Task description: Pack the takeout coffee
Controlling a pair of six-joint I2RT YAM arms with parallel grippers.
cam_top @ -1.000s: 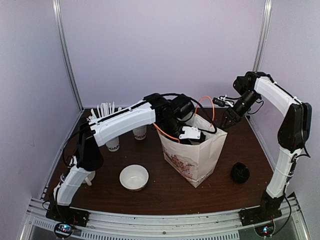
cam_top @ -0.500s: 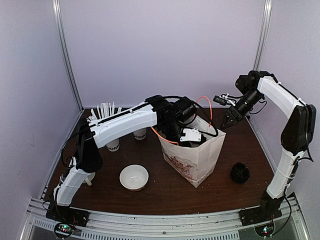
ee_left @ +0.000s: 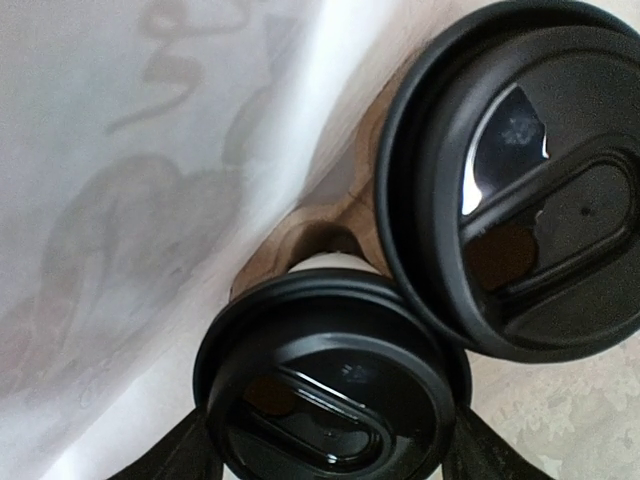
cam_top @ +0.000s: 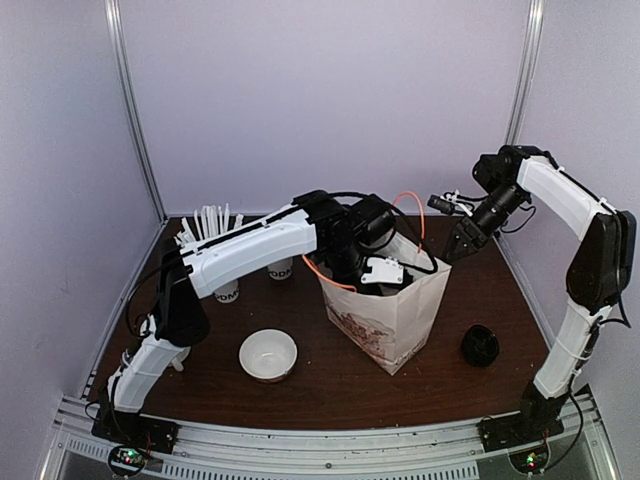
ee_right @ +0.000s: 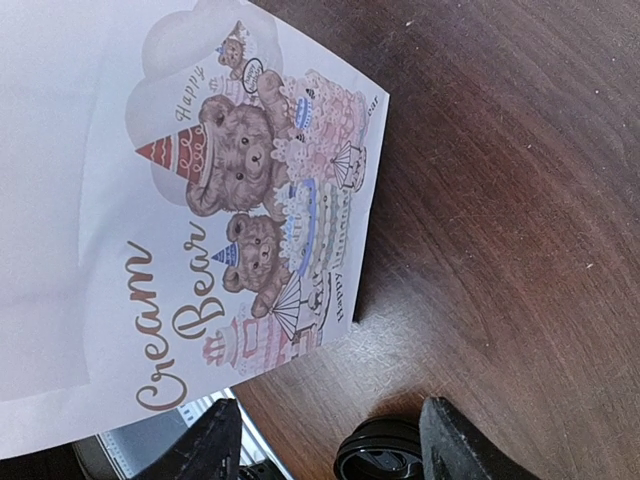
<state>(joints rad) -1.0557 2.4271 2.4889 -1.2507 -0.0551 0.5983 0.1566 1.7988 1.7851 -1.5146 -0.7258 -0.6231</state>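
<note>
Risks first. The paper bag (cam_top: 385, 320) stands free on the table (cam_top: 330, 390), and nothing steadies it. The right gripper (ee_right: 330, 420) hangs off the bag's upper right corner in the top view with its jaws well apart and nothing between them. The wrist view shows only the printed bag side above its fingers and a black round thing (ee_right: 380, 452) on the wood below. The left arm is plunged into the bag mouth, so any sideways drag of wrist or cable on the rim could tip or crumple the bag.

Inside, the two lids crowd each other. The near cup (ee_left: 330, 400), at lower centre of the left wrist view, has its lid edge meeting the far cup (ee_left: 520, 180) at upper right. A shove there could tilt a cup, pop a lid or spill. Letting go before the base is seated would probably do the same. I can't see the base.

Jaws: the left gripper (ee_left: 333, 455) is spread wide, with one dark finger tight on each side of the near cup, right under its lid rim. It reads as a grip on that cup. The cup sits centred between the fingers, upright as far as I can tell. Both coffees are inside the bag, side by side, and the bag wall is close on the left.
</note>
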